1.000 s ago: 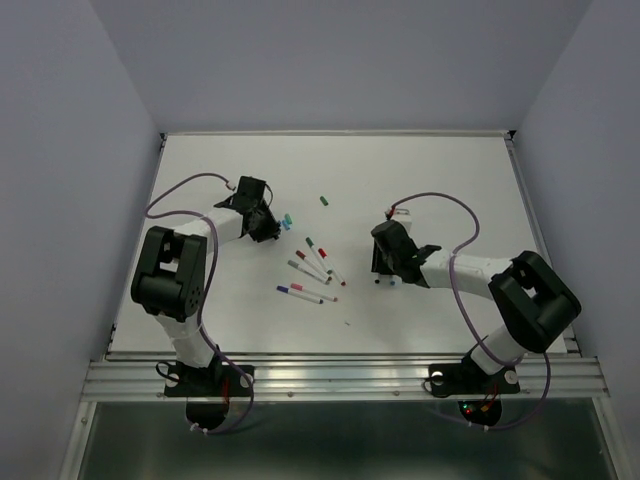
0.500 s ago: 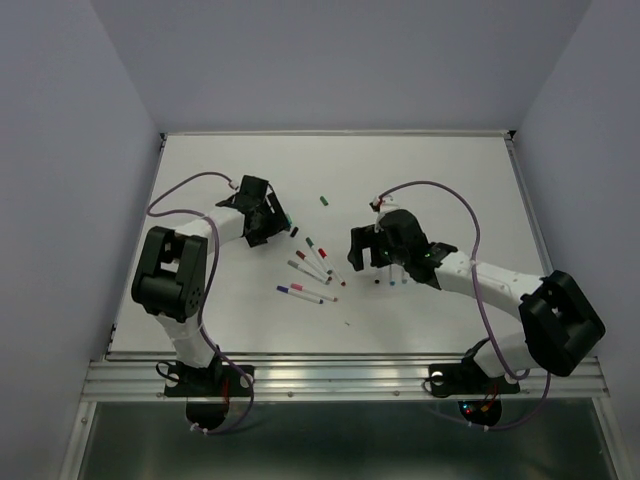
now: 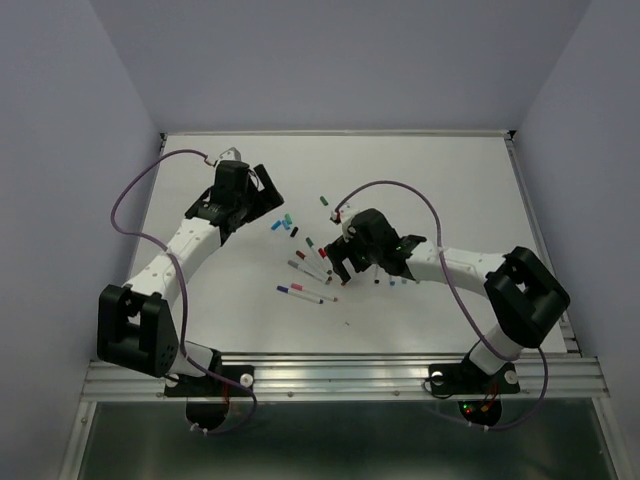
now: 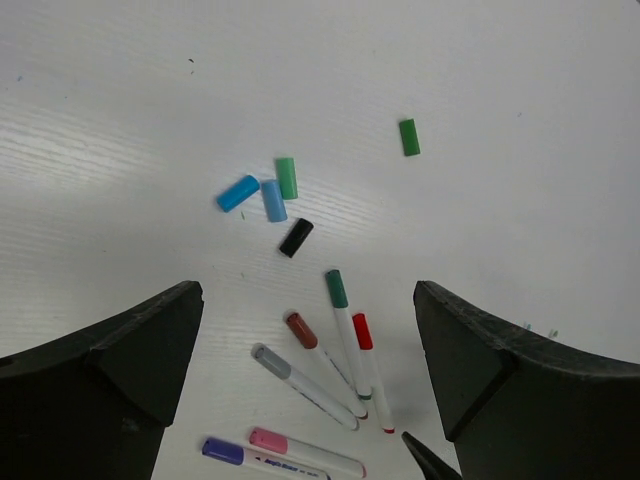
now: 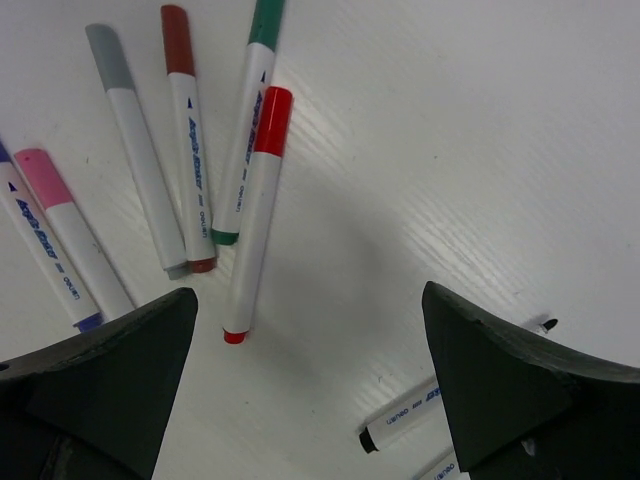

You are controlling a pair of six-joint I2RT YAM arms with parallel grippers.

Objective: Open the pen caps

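Well, white tabletop (image 3: 430, 170) (pen caps (image 4: 272, 200) loose) between pale lilac walls (image 3: 60, 150)

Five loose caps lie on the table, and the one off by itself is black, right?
No. The lone cap is green; the black cap lies near the blue caps. The left wrist view shows this.

We see a white table (image 3: 450, 170) closed in by plain lilac walls (image 3: 60, 150) on its left, right and far sides. Along its near edge runs a ribbed metal rail (image 3: 340, 378); the light is soft and even.
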